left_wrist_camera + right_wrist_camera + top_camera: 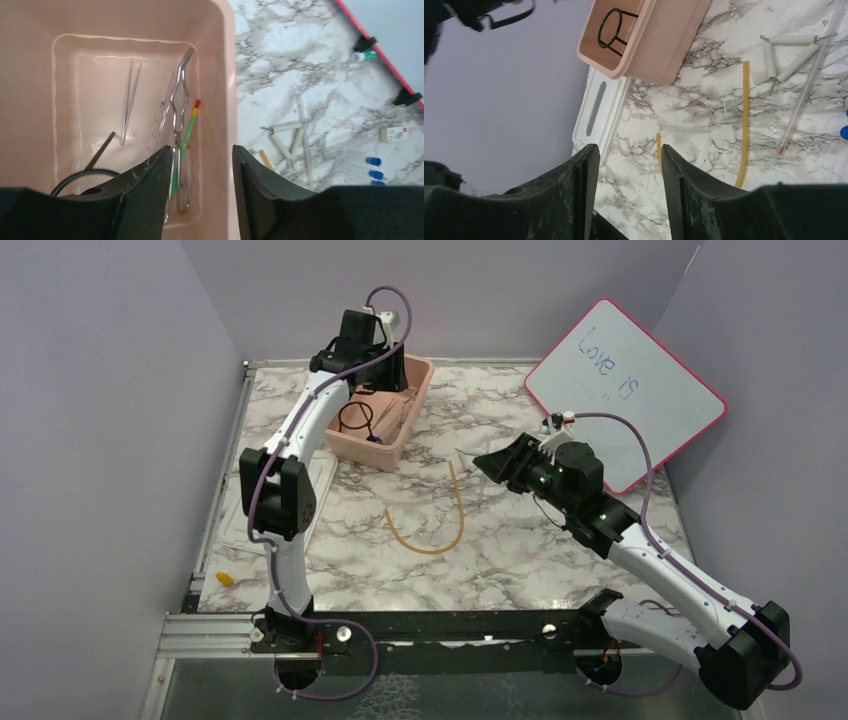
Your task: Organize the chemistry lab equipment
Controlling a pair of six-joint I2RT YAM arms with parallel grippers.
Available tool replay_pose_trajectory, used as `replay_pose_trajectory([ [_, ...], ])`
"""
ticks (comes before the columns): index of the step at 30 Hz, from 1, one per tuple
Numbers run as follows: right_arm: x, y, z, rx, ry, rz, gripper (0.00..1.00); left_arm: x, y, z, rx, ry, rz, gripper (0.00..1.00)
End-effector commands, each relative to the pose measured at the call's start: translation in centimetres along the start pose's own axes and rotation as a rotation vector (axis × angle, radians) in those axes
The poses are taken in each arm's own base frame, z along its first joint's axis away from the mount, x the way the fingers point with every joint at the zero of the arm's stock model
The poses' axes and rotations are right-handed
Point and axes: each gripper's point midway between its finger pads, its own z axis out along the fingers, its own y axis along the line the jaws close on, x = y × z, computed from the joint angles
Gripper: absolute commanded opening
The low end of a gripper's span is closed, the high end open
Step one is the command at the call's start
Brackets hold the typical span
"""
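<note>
— Where is the left gripper [202,156]?
— Over the pink tub [227,75] at the far left of the table, above its right wall. The jaws stand moderately apart and nothing is between them.
— What lies inside the tub?
— Metal tongs [175,127], thin tweezers [129,100] to their left, and a green-handled tool [186,140] just beside the tongs. A black wire ring [85,173] sits at the near end, partly hidden by a finger.
— And the right gripper [630,150]?
— It hangs above the marble table [520,560], right of centre, pointing left. Its jaws are parted too, gripping nothing.
— What is out on the table?
— The amber rubber tube [440,535] lies in the middle, bent in a U whose open end faces far. Right of it are white tube pieces [791,39] joined in a triangle and a thin glass rod [807,85] with a red tip. Tiny blue pieces [373,161] lie further right.
— Anything else?
— A white lid [614,110] lies flat just left of the tub, and a red-framed whiteboard [630,390] leans at the far right.
</note>
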Motion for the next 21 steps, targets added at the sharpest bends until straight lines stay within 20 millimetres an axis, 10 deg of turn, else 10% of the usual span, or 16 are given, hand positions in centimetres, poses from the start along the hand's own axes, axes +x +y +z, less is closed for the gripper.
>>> replay_pose_trajectory([
  [1, 0.4, -1.7, -0.1, 0.063, 0.008, -0.015, 0.53, -2.5, -4.2, -6.1, -0.017, -0.122, 0.047, 0.52],
  [12, -2.9, -6.1, -2.9, 0.309, -0.185, -0.04, 0.52, 1.0, -12.4, -7.3, 0.146, -0.152, -0.085, 0.52],
  [21, -4.4, -7.7, -5.7, 0.4, -0.28, -0.038, 0.52, 5.6, -15.0, -0.8, 0.111, -0.05, -0.143, 0.53],
])
